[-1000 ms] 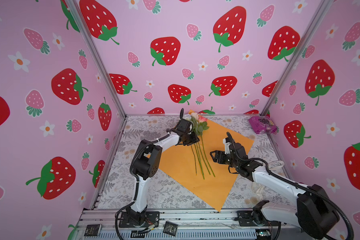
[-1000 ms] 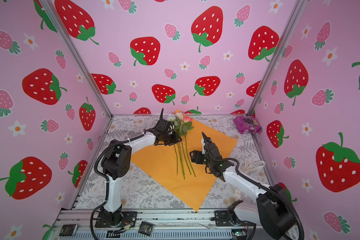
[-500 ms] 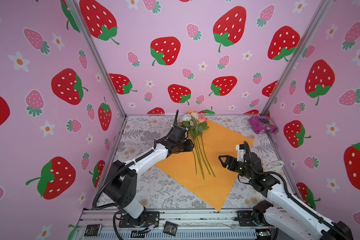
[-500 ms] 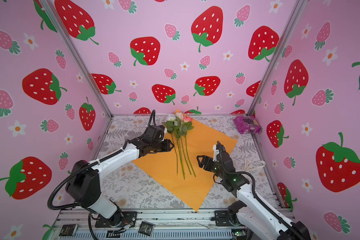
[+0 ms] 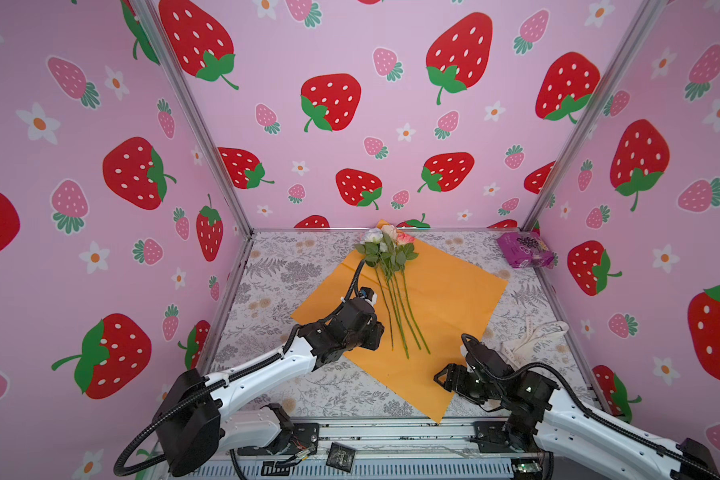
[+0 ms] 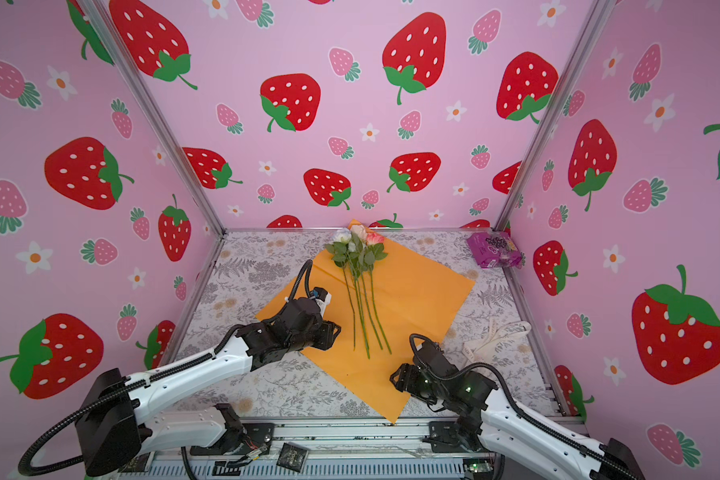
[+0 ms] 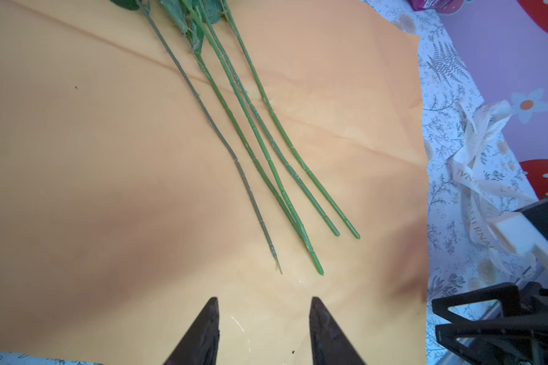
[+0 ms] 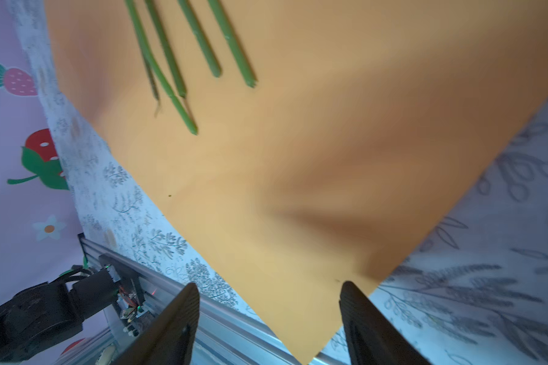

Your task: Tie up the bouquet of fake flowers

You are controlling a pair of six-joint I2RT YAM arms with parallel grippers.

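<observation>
Right wrist view shows the right gripper (image 8: 268, 284) with its two black fingers spread wide and nothing between them, over the near corner of the orange wrapping paper (image 8: 298, 177), close to the front rail (image 8: 234, 325). In both top views it sits at the sheet's near right edge, low over the floral table (image 5: 275, 270).

A little farther in, the left gripper (image 7: 264, 298) is over the left part of the paper. Its fingers are parted and empty, and their tips point at the cut ends of the stems (image 7: 266, 151) without reaching them.

The bouquet of fake flowers (image 5: 381, 253) lies loose and untied along the middle of the sheet. Its stems fan toward the front, and the white, peach and pink heads (image 5: 389, 231) lie at the far corner by the back wall.

A cream printed ribbon (image 5: 533, 336) lies crumpled on the table to the right of the paper. Farthest away, a purple packet (image 5: 524, 249) rests in the back right corner.
</observation>
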